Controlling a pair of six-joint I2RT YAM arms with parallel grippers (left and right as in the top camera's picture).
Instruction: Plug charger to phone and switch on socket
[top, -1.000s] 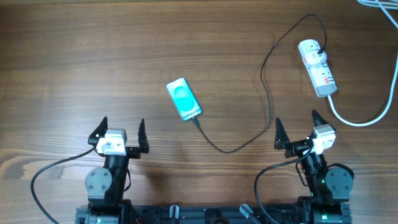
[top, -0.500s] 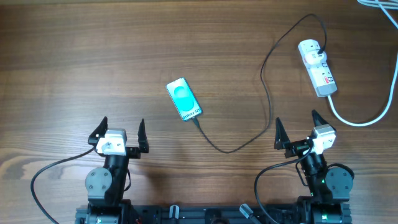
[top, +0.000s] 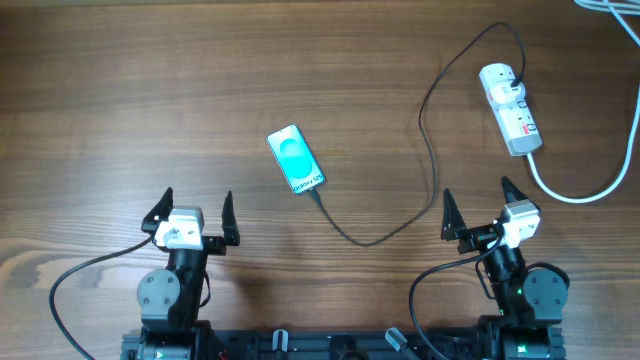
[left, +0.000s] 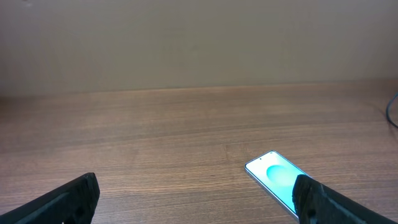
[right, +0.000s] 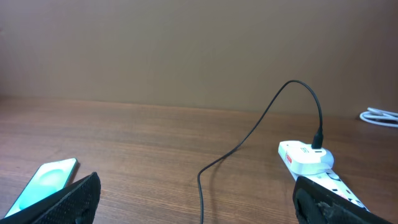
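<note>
- The left tool (top: 197, 196) and right tool (top: 476, 188) are both spread wide and empty, nearer than the phone (top: 296, 160).
- The charger (top: 370, 242) tip meets the phone's near end.
- The socket (top: 510, 122) lies far right of the phone.

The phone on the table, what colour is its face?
Turquoise-blue with a white border; the phone shows best in the overhead view.

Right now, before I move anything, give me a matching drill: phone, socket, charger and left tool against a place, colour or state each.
Things:
1. phone
2. socket
3. charger
4. left tool

Descriptions:
A. white, far right
B. open, holding nothing
C. turquoise face, near the middle
D. thin and black, runs from the socket toward the phone

Pairs: 1-C, 2-A, 3-D, 4-B
</note>
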